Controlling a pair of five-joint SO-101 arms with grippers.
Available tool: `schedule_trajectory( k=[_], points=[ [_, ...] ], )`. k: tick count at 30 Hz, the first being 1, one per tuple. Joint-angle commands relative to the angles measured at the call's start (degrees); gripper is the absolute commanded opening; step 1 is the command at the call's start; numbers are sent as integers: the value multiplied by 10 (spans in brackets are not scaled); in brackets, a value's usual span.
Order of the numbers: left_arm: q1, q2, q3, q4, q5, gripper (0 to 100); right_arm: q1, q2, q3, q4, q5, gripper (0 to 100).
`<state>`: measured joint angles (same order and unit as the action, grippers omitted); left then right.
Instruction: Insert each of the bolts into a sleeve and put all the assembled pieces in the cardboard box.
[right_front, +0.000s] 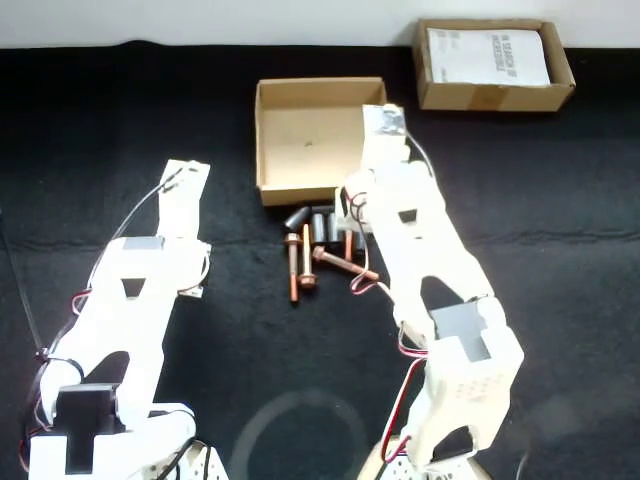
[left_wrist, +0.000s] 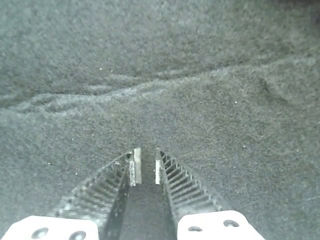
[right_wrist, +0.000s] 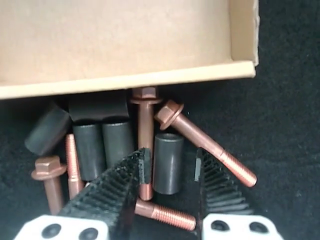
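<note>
**Right gripper open over a sleeve, left arm resting apart**

Your right arm (right_front: 420, 240) stretches forward across the bench (right_front: 560, 300), its wrist bent down over the pile of parts just in front of the cardboard box (right_front: 310, 140). In the right wrist view, the right gripper (right_wrist: 172, 166) is partly open and straddles one dark sleeve (right_wrist: 167, 162) that lies on the cloth. There is a gap on each side of it, so neither finger touches it.

Other sleeves (right_wrist: 118, 142) lie side by side next to it. Copper bolts (right_wrist: 205, 142) are scattered among them, one (right_wrist: 145, 140) running along the straddled sleeve with its head toward the box wall (right_wrist: 125, 82). The box floor is bare cardboard.

Your left arm (right_front: 150, 260) is folded back on its own side, well apart from the pile. The left gripper (left_wrist: 146, 167) hangs over the black cloth, its fingers only slightly parted, with nothing between them.

A second box (right_front: 495, 90) holding a printed sheet sits at the far edge.
</note>
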<state>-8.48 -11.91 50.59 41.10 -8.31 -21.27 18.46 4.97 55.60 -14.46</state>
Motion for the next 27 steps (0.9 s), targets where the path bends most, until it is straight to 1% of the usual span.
schedule_trajectory(
  k=[1, 5, 8, 13, 15, 18, 20, 27],
  points=[
    [-2, -1, -2, -6, -2, 76, 8, 15, 14, -21, -5, 148],
    [-2, -1, -2, -6, -2, 76, 17, 65, 8, -20, -5, 148],
    [-2, -1, -2, -6, -2, 76, 22, 70, -19, -19, -5, 148],
    [-3, -1, -2, -11, -2, 76, 22, 71, -20, -19, -5, 143],
    [-3, -1, -2, -12, -2, 76, 22, 71, -19, -19, -5, 101],
    [-3, -1, -2, -12, -2, 76, 23, 71, -19, -18, -5, 2],
    [-3, -1, -2, -12, -2, 76, 24, 71, -19, -10, -5, 12],
    [-3, -1, -2, -13, -2, 76, 31, 68, -24, 66, 0, 6]
  ],
)
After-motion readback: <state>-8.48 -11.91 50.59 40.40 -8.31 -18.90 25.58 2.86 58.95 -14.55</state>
